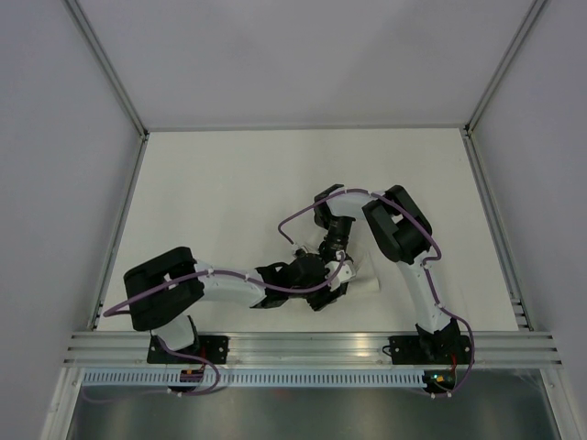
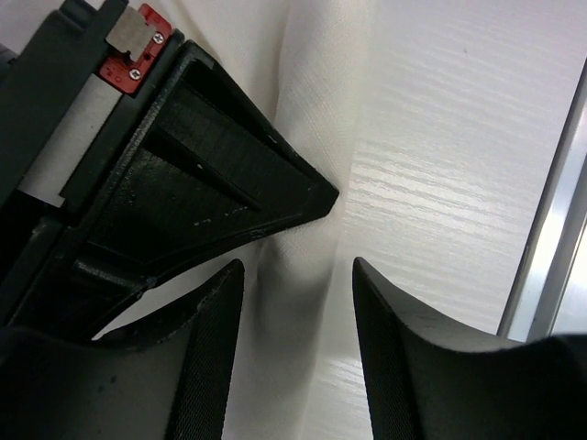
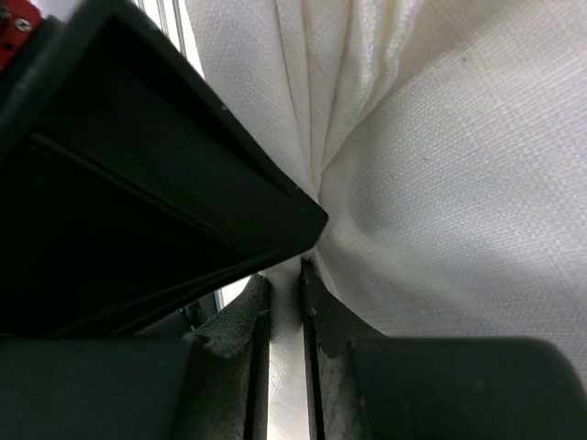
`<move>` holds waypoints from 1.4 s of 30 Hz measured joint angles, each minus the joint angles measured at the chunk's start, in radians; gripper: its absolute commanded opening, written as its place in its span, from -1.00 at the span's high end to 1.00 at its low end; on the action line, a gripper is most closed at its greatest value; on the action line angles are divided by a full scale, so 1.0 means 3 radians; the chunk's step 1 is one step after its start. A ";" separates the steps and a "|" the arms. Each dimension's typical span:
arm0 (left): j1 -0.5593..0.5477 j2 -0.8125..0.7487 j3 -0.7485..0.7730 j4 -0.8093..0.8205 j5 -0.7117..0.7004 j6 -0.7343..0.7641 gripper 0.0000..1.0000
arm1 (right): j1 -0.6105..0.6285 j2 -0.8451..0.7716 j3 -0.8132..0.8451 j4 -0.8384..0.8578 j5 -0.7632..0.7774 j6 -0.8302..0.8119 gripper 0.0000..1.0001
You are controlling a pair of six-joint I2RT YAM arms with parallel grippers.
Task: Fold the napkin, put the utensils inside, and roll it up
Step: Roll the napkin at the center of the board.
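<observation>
From above, my two arms meet low over the table (image 1: 229, 202), close to its near edge and a little right of the middle. My left gripper (image 1: 323, 286) and right gripper (image 1: 336, 261) sit tip to tip there. Only a small white piece of the napkin (image 1: 369, 283) shows past them, on the side toward the right edge. I see no utensils.

At my left wrist, the left gripper (image 2: 295, 275) stands about half open, straddling a raised ridge of the napkin (image 2: 321, 110). One pad looks clear of the cloth, over bare table (image 2: 459, 137). The right gripper's one visible finger (image 2: 229, 192) pokes in against the same ridge. The rail (image 2: 550, 238) along the table's edge runs nearby.

At my right wrist, the right gripper (image 3: 284, 293) is nearly closed, pinching a thin strip of napkin (image 3: 440, 183); pleats fan out from the pinch.

I judge the cloth light, limp and woven, quick to bunch and to slide on the smooth top. It wants a hold on an edge or a gathered ridge, pads down at the surface.
</observation>
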 measured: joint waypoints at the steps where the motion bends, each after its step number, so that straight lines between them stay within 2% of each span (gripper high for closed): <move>1: 0.0019 0.0027 0.0000 0.0029 0.0018 -0.0013 -0.06 | 0.0000 0.0000 0.0000 0.0001 0.0000 0.0008 0.76; 3: 0.0051 0.0064 0.0001 0.0069 0.0055 -0.0032 0.01 | 0.0000 0.0000 0.0000 0.0005 0.0000 0.0019 0.76; 8: 0.0130 0.0149 0.0017 0.0117 0.0234 -0.0086 0.58 | -0.0003 -0.0005 -0.0009 0.0027 0.0003 0.0061 0.71; 9: 0.0150 0.0151 0.0019 0.0120 0.0290 -0.0103 0.70 | -0.0010 -0.0010 -0.0014 0.0036 0.0004 0.0071 0.62; 13: 0.0233 0.0183 0.0032 0.0142 0.0484 -0.0183 0.95 | -0.0047 -0.0075 -0.0085 0.0111 -0.0011 0.0187 0.29; 16: 0.0291 0.0233 0.0067 0.0168 0.0622 -0.0270 0.95 | -0.0083 -0.0191 -0.0178 0.0205 -0.0022 0.0332 0.07; 21: 0.0401 0.0319 0.0088 0.0309 0.0807 -0.0411 0.95 | -0.0303 -0.0519 -0.0343 0.0589 -0.0079 0.0676 -0.08; 24: 0.0469 0.0371 0.0088 0.0384 0.0983 -0.0515 0.95 | -0.0543 -0.0735 -0.0324 0.1180 -0.0081 0.0842 -0.10; 28: 0.0520 0.0444 0.0079 0.0500 0.1217 -0.0637 0.95 | -0.0954 -0.0905 -0.0249 0.1657 -0.0155 0.1058 -0.10; 36: 0.0800 0.0654 0.0048 0.0796 0.1792 -0.1019 0.95 | -0.1891 -0.1339 -0.0264 0.2069 -0.0412 0.1249 -0.09; 39: 0.0872 0.0768 0.0132 0.0795 0.1996 -0.1137 0.95 | -0.2078 -0.1793 -0.0655 0.2289 -0.0362 0.1188 -0.16; 42: 0.0910 0.0946 0.0334 0.0718 0.2216 -0.1227 0.95 | -0.2017 -0.2552 -0.1307 0.2478 -0.0228 0.1080 -0.20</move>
